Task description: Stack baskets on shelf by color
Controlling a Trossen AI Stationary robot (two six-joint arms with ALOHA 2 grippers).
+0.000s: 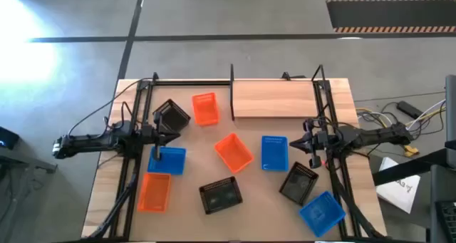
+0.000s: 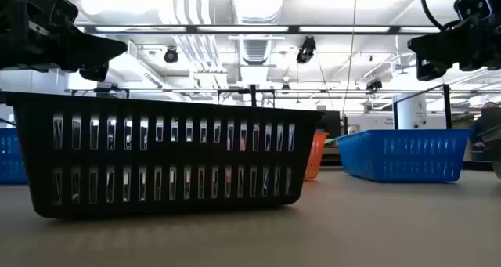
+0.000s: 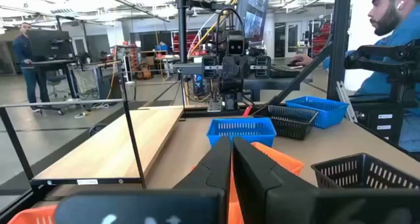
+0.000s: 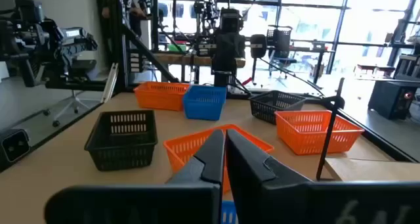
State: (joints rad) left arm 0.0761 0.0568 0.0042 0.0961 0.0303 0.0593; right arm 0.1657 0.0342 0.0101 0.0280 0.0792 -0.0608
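Nine baskets sit upright on their bases on the table, none on the shelf [image 1: 274, 99], a light plank with black uprights at the far edge. Black baskets [image 1: 171, 116] [image 1: 220, 196] [image 1: 298, 182], orange baskets [image 1: 205, 109] [image 1: 234, 152] [image 1: 154, 192] and blue baskets [image 1: 169, 159] [image 1: 274, 152] [image 1: 322, 212] lie scattered. My left gripper [image 1: 162, 136] [image 3: 231, 168] hovers shut between the far-left black basket and the left blue one. My right gripper [image 1: 301, 142] [image 4: 223, 158] hovers shut just right of the middle blue basket. Neither touches anything.
Black frame rails [image 1: 132, 150] [image 1: 335, 164] run along both sides of the table under the arms. A person [image 3: 394, 33] sits beyond the table's right side. Cables and papers [image 1: 399, 179] lie on the floor to the right. Bare tabletop shows in front of the shelf [image 1: 274, 129].
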